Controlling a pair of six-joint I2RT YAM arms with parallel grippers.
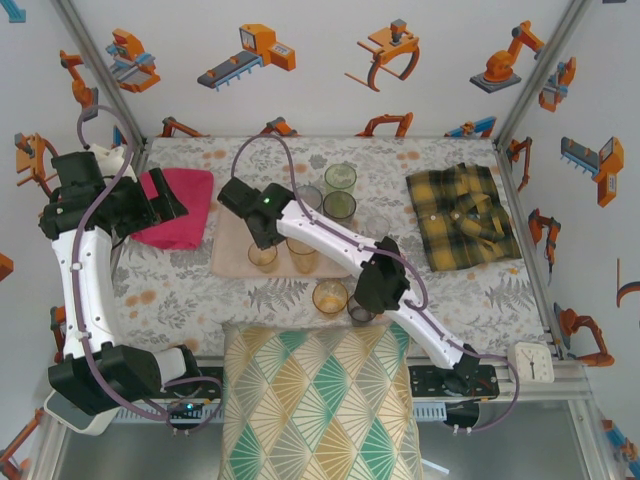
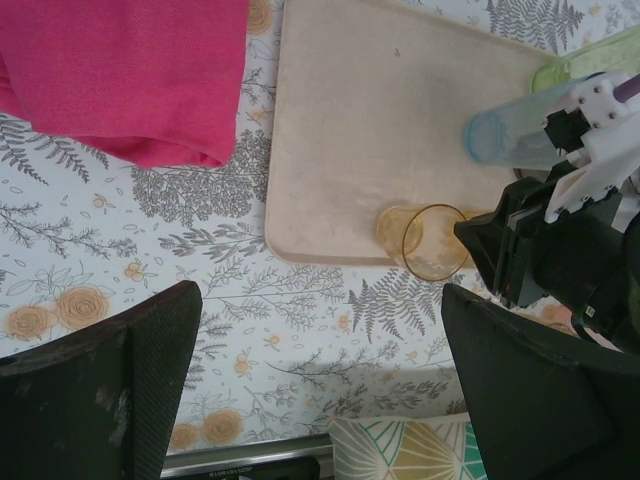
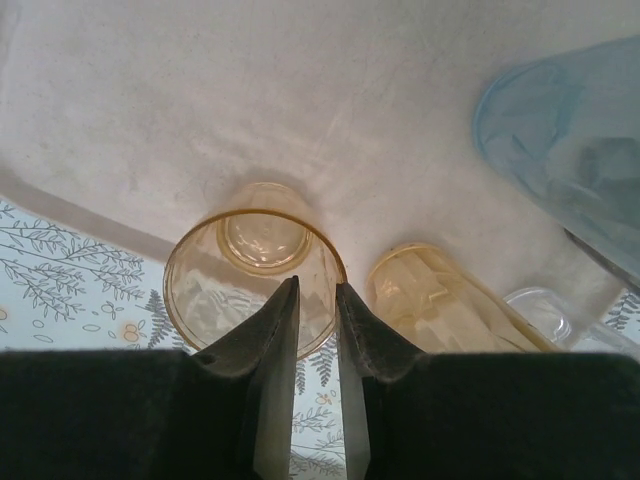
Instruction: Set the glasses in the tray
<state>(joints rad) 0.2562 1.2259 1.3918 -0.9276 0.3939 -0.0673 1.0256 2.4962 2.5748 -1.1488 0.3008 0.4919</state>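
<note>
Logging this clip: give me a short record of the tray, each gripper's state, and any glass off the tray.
Tray: flat pale pink-beige rectangular tray, mid-table.
Right gripper: fingers narrowly apart astride the rim of a short amber translucent tumbler that stands upright at the tray's near edge; grip unclear.
Left gripper: wide open, empty, above the floral tablecloth.
Off tray: second amber tumbler, between the tray and the patterned cushion.

Pink cloth [image 1: 180, 205] and plaid shirt [image 1: 460, 215] lie on floral tablecloth [image 1: 180, 290].
</note>
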